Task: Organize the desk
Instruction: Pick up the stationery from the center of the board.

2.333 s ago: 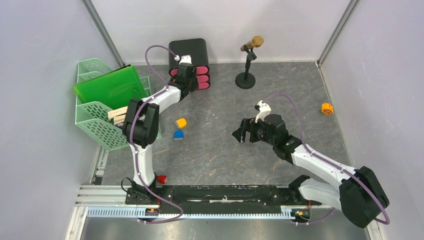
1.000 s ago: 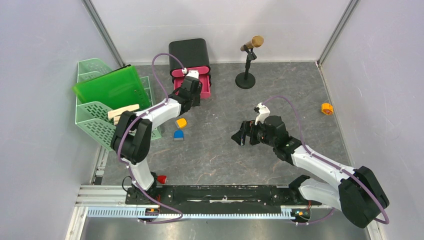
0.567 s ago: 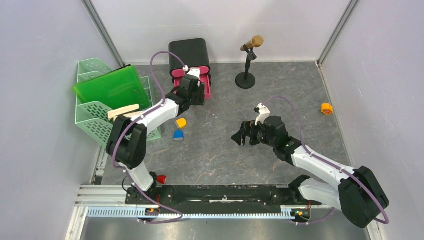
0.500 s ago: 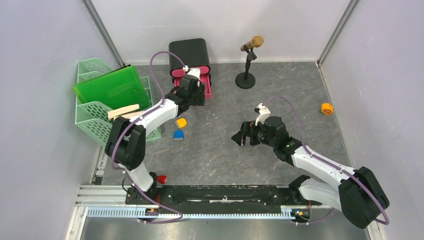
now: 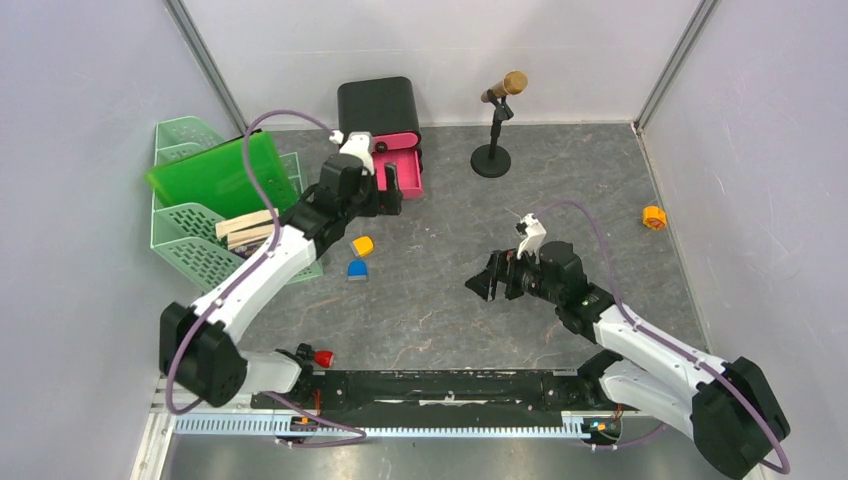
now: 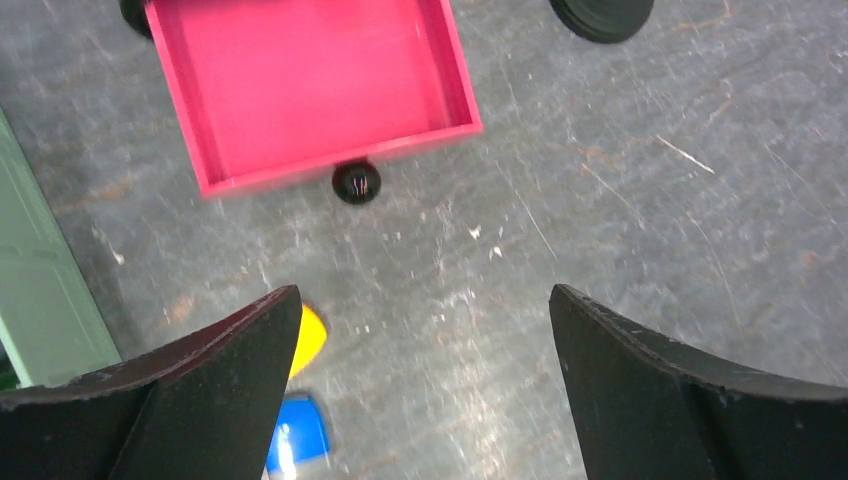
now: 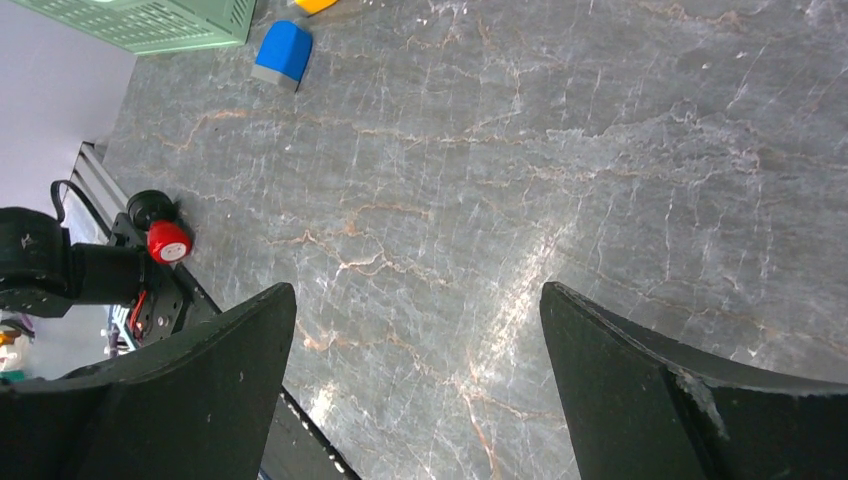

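Note:
The desk (image 5: 430, 310) is a dark-grey marbled surface. My left gripper (image 5: 388, 188) hovers open just in front of a pink drawer (image 5: 398, 168) pulled out of the black drawer box (image 5: 377, 104). In the left wrist view the empty drawer (image 6: 310, 80) and its black knob (image 6: 356, 182) lie beyond the gripper (image 6: 422, 292), with nothing between the fingers. A yellow block (image 5: 363, 245) and a blue block (image 5: 356, 268) lie on the desk near it. My right gripper (image 5: 485, 280) stands open over bare desk (image 7: 500, 150) at mid-table, holding nothing (image 7: 416, 290).
A mint tiered tray (image 5: 190, 240) at the left holds a green folder (image 5: 220, 172) and wooden blocks (image 5: 245, 228). A microphone on a stand (image 5: 497, 120) stands at the back. A small orange thing (image 5: 654, 217) lies far right. A red button (image 5: 322, 357) sits by the left base.
The left gripper pulled the pink drawer out, then opened, let go of the knob and drew back a little. The right gripper shifted slightly nearer.

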Action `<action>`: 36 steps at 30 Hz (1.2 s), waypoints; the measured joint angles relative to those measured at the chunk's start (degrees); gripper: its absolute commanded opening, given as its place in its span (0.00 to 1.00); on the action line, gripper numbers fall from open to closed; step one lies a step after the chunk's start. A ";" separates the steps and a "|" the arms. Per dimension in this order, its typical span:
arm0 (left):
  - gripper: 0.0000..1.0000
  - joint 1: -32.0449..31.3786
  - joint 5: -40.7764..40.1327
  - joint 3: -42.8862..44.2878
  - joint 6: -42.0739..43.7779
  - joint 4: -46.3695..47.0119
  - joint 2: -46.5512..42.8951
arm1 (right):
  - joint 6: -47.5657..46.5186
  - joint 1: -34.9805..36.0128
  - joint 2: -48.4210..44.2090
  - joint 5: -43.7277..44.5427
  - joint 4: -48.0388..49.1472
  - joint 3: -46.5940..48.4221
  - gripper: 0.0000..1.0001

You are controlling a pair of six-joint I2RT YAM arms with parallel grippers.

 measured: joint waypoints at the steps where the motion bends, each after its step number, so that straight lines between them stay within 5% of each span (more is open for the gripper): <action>1: 1.00 0.00 0.46 -1.07 -0.92 -0.92 -1.73 | 0.24 0.00 -0.87 -0.31 -0.39 -0.50 0.98; 9: 1.00 0.00 3.69 -13.68 -8.85 -6.08 -13.25 | 0.68 0.00 -4.42 -3.65 -6.16 -0.92 0.98; 17: 1.00 0.00 4.96 -21.42 -13.53 -8.96 -15.80 | 0.66 0.00 -11.17 -3.61 -15.30 -0.22 0.98; 36: 1.00 0.00 -2.99 -19.37 -11.98 -17.18 -8.37 | 3.48 0.00 -13.09 -1.46 -16.15 -4.24 0.98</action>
